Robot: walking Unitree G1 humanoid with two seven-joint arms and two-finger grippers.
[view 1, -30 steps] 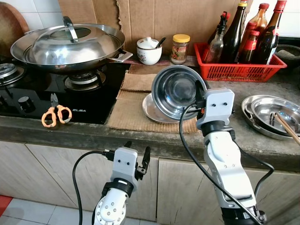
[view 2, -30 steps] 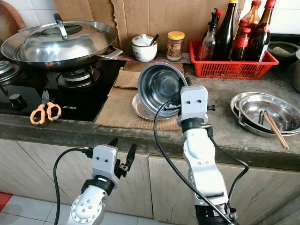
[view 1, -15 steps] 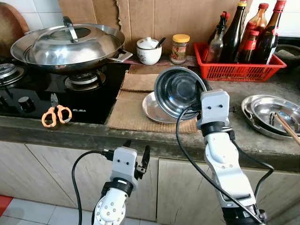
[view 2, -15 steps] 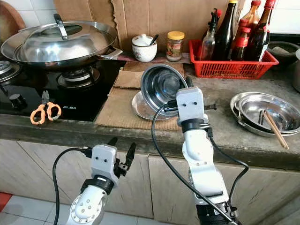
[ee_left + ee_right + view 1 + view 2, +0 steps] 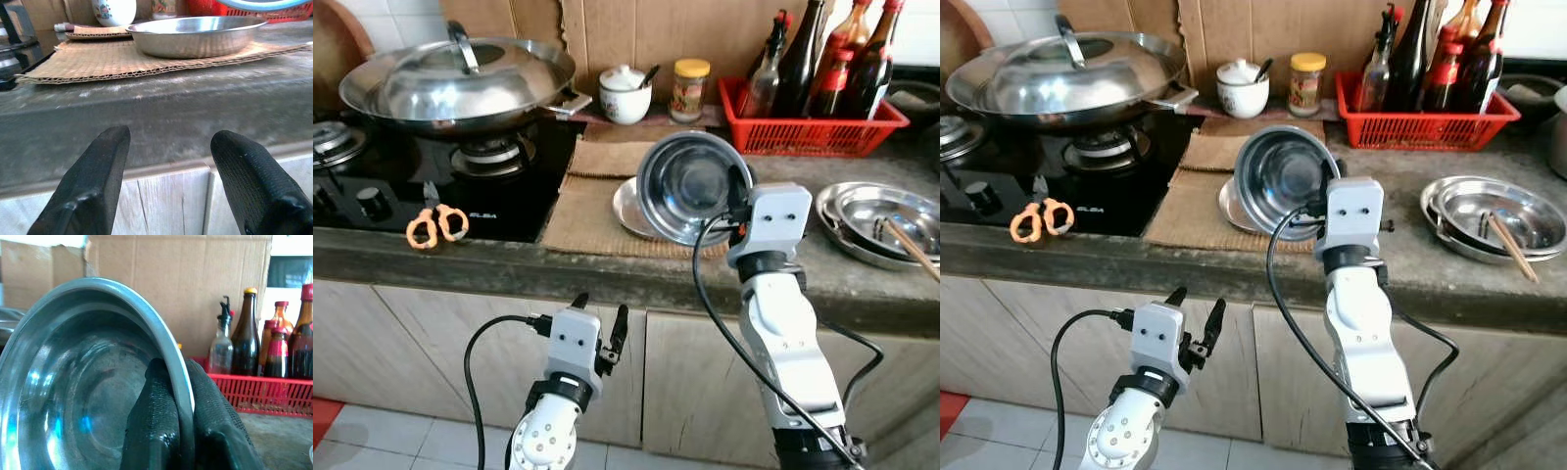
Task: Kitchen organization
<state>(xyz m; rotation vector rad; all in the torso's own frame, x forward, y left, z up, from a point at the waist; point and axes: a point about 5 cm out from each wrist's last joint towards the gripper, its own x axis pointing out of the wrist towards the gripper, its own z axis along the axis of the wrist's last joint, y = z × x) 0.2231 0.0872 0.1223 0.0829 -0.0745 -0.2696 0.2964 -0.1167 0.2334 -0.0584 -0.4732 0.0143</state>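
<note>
Upper left of the head views: a lidded steel wok [image 5: 460,83] on a black glass stove [image 5: 431,186], with orange-handled scissors [image 5: 434,223] at the stove's front edge. Lower left of centre, the left gripper [image 5: 599,328] hangs below the counter lip, fingers spread, holding nothing; its wrist view looks level across the stone counter edge at a shallow steel dish [image 5: 195,36] lying on ribbed cardboard [image 5: 98,61].

Centre: the right gripper [image 5: 171,431] pinches the rim of a round steel bowl [image 5: 690,186], 1 textured black finger inside the wall and 1 outside. The bowl stands tilted on edge, its polished hollow facing the camera, lifted just above that dish. The right arm is the only one near it.

Right: 2 nested steel plates [image 5: 876,220] carrying chopsticks [image 5: 909,259] lie well apart from the bowl, toward the frame's right edge. If stacking there is the aim, the bowl must travel right and tip flat, opening upward. Upper right, glass bottles [image 5: 822,59] fill a red plastic basket [image 5: 813,132].
</note>
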